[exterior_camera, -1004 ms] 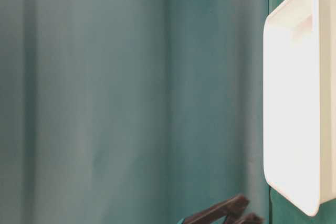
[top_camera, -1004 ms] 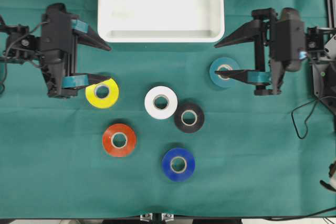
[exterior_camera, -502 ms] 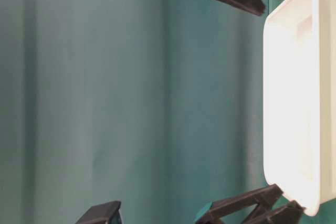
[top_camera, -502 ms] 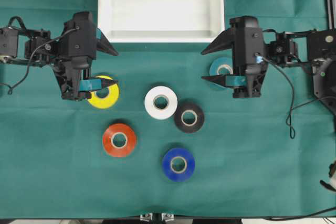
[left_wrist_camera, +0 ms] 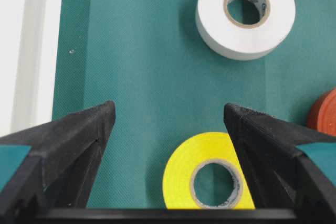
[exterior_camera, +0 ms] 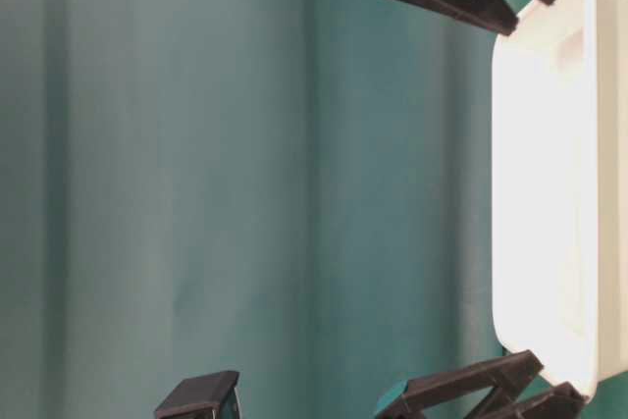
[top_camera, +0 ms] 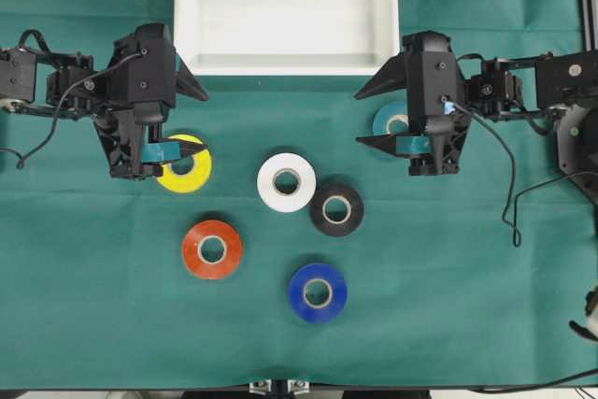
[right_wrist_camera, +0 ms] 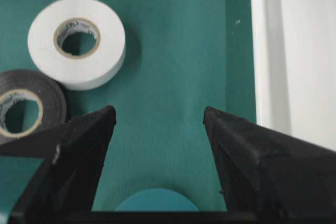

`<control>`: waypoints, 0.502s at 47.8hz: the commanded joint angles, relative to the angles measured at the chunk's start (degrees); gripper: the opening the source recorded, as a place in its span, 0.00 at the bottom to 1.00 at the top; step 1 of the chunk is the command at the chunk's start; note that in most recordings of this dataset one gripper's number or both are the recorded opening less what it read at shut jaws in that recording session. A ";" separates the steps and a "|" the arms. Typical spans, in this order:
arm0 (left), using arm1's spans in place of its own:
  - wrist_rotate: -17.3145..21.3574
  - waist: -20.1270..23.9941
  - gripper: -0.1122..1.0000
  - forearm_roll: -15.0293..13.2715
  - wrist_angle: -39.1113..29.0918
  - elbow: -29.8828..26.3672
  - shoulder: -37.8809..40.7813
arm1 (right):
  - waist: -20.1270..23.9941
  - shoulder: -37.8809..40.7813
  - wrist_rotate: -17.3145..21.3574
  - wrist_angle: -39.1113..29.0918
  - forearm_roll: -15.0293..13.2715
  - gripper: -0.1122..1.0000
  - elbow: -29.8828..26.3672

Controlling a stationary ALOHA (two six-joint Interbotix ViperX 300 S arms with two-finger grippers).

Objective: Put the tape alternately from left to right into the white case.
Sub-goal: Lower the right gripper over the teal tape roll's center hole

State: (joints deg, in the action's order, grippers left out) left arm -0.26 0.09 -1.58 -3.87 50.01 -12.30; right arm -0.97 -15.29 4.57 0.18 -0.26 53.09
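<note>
Six rolls of tape flat on the green tabletop point(top_camera: 93, 324), none in the white case point(top_camera: 286, 64). Case at the top middle of the overhead view, nothing inside. Yellow roll point(top_camera: 190, 173) partly under the left pincer point(top_camera: 192, 121), jaws released and spread wide, gripping nothing; in the left wrist view, yellow roll point(left_wrist_camera: 208, 174) between the two jaws, low in frame, apart from both. Teal roll point(top_camera: 389, 120) partly under the right pincer point(top_camera: 366, 117), likewise released and holding nothing; only its top edge point(right_wrist_camera: 156, 200) visible from the right wrist camera. White roll point(top_camera: 286, 181) and black roll point(top_camera: 336, 209) touching or nearly so at the centre. Orange-red roll point(top_camera: 212, 249) lower left, blue roll point(top_camera: 318, 292) lowest, well apart from the case.
</note>
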 commanded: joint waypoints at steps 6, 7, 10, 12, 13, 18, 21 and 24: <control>0.00 -0.09 0.69 -0.09 0.09 -0.97 -0.70 | -0.09 -0.44 0.18 -2.99 -0.09 0.80 -1.23; 0.00 -0.09 0.69 -0.09 0.09 -0.97 -0.70 | -0.09 -0.53 0.18 -3.34 -0.09 0.80 -1.23; 0.00 -0.09 0.69 -0.09 0.09 -0.97 -0.70 | -0.09 -0.70 0.18 -4.04 -0.09 0.80 -0.97; 0.00 -0.09 0.69 -0.09 0.09 -1.05 -0.70 | -0.09 -0.88 0.18 -4.57 -0.09 0.80 -0.70; 0.00 -0.09 0.69 -0.09 0.09 -1.05 -0.70 | -0.09 -1.05 0.18 -4.66 -0.09 0.80 -0.53; 0.00 -0.09 0.69 -0.09 0.09 -1.05 -0.70 | -0.09 -1.93 0.18 -5.01 -0.09 0.80 0.53; 0.00 -0.09 0.69 -0.09 0.09 -0.97 -0.70 | -0.09 -2.72 0.18 -5.01 -0.09 0.80 1.23; 0.00 -0.09 0.69 -0.09 0.09 -0.97 -0.70 | -0.09 -3.60 0.18 -5.01 -0.09 0.80 2.02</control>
State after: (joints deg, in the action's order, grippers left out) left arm -0.26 0.09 -1.58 -4.04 50.10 -12.30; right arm -0.97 -17.05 4.66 -5.01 -0.26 54.93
